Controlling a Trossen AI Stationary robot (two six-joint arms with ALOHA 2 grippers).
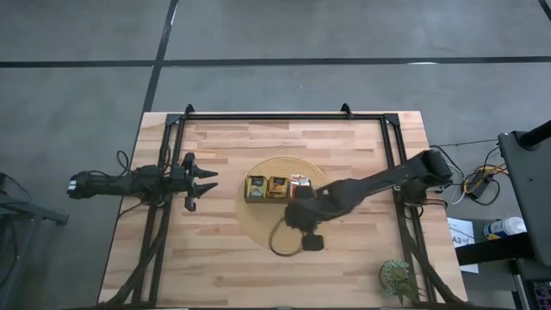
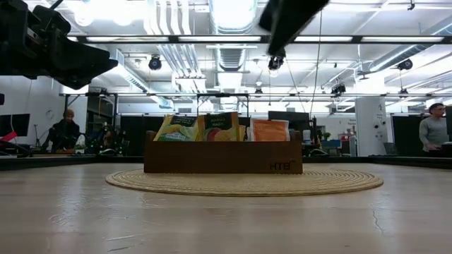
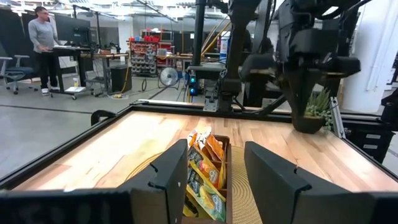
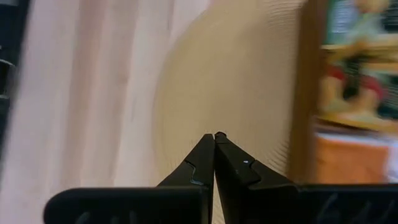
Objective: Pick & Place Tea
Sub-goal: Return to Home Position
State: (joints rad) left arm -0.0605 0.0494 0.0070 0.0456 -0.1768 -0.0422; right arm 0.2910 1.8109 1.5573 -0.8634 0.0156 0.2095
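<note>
Nearest the low camera, the light wooden table (image 2: 212, 226) was seen bare. A small green potted plant (image 1: 396, 277) stood at its near right corner, well apart from everything else.

Next, a round woven straw-coloured mat (image 2: 247, 185) was laid at mid-table, and the brown three-compartment wooden tray (image 2: 212, 159) was set on it. All the tea in view was held in that tray, upright and proud of the wall:
- dark green-and-yellow sachets (image 2: 176, 128) in the left compartment
- yellow-orange sachets (image 2: 222, 127) in the middle
- bright orange sachets (image 2: 270, 130) in the right

No sachet was seen on the mat or the table, so sorting was judged done and only the retreat was left.

The right gripper (image 4: 214, 137) was held above the mat, just beside the tray on its near side by the orange compartment. Its fingers were pressed together with nothing between them.

The main risk was judged to be here. If that arm were swung back low across the tray, the protruding orange sachets could be clipped and tipped out, or the tray nudged off centre. A thin dark loop (image 1: 275, 243), apparently a cable, was seen by that wrist over the mat, and a snag on a tray corner was thought possible. Lifting first, then retracting, was advised.

The left gripper (image 1: 209, 181) was parked at the table's left edge, well apart from the mat, with its fingers partly open and empty. Little risk was seen there.

Farthest off, a person (image 2: 432, 130) was seen in the room beyond the table, well clear.
</note>
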